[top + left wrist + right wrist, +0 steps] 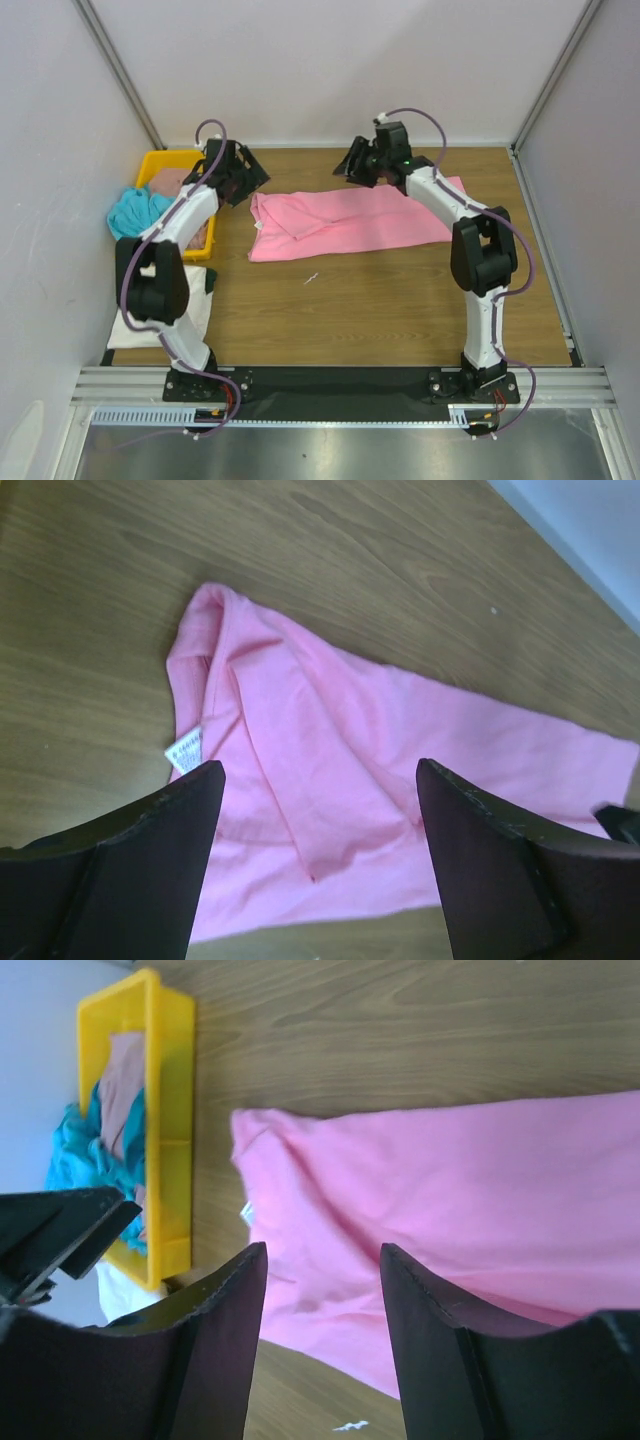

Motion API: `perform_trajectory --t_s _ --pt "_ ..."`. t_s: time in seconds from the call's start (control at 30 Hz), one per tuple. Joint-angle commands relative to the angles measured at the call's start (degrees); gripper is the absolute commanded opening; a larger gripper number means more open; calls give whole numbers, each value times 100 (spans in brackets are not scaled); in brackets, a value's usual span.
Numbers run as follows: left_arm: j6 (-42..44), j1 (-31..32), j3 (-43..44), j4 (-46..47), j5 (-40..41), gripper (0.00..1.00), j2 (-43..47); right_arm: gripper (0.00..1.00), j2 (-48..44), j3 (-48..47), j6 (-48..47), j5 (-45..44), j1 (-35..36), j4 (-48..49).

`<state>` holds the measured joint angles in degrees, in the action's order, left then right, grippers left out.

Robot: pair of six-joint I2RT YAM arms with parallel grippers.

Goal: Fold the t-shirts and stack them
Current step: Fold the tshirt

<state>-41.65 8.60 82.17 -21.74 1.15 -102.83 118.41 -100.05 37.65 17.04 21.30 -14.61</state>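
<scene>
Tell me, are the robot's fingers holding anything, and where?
Nothing: left fingers and right fingers stand open above the bright pink cloth t-shirt.

The wooden table [400,300] carries a bright pink t-shirt [350,225], spread flat and partly folded across its far middle. A yellow tray [160,160] sits at the far left. A cream-white shirt [198,305] lies at the near left, and a small white scrap [311,279] lies near the centre.

Bright pink t-shirt [350,225] lies spread, partly folded; turquoise t-shirt [128,208] lies crumpled.

White arms [190,215], black joints [478,255], seemingly purple cables [412,113].
</scene>
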Motion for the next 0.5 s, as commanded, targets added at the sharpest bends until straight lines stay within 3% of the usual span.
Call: perform_trajectory --t_s 0.0,0.2,0.47 --pt "175 1 -673 336 -378 84 937 55 209 -296 101 115 233 -112" --pt "52 10 -1816 600 -677 84 1598 65 244 -51 594 -77 892 -244" --pt "-238 10 -2723 811 -818 84 1740 64 147 748 1638 -377 1394 282"
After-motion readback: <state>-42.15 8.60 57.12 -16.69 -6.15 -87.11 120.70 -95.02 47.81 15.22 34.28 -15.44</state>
